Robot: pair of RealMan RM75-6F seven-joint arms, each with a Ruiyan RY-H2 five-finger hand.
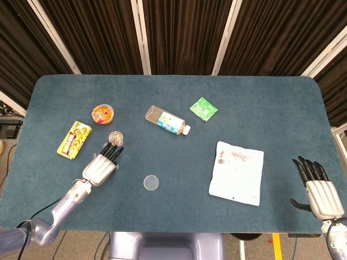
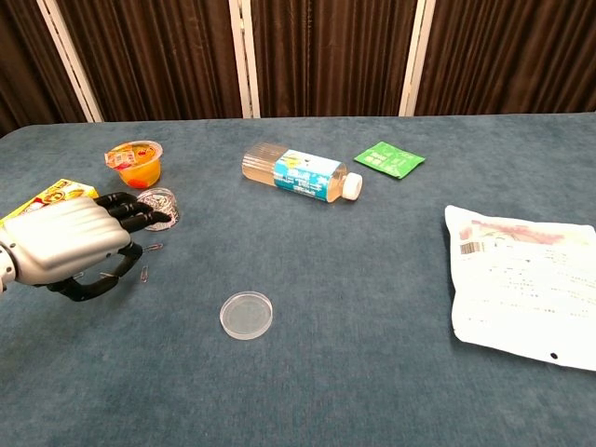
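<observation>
Left hand (image 2: 70,244) is hovering, fingers loosely spread, a paper clip held at the thumb, fingertips over the paper-clip tub (image 1: 115,137) beside the jelly cup (image 1: 102,113). Best lowering slowly, thumb staying clear of loose clips (image 2: 147,275).

Left hand (image 2: 65,244): hovering low over the table (image 2: 372,372), fingers stretched out, seemingly holding a paper clip.
Fingertips (image 2: 154,219): reaching over the small cup of paper clips (image 2: 160,199).
Loose clips (image 2: 147,274): lying just beside the thumb.
Round lid (image 2: 247,315): lying near the hand.
Bottle (image 2: 300,174): lying on its side.
White bag (image 2: 523,285): lying flat, well apart.
</observation>
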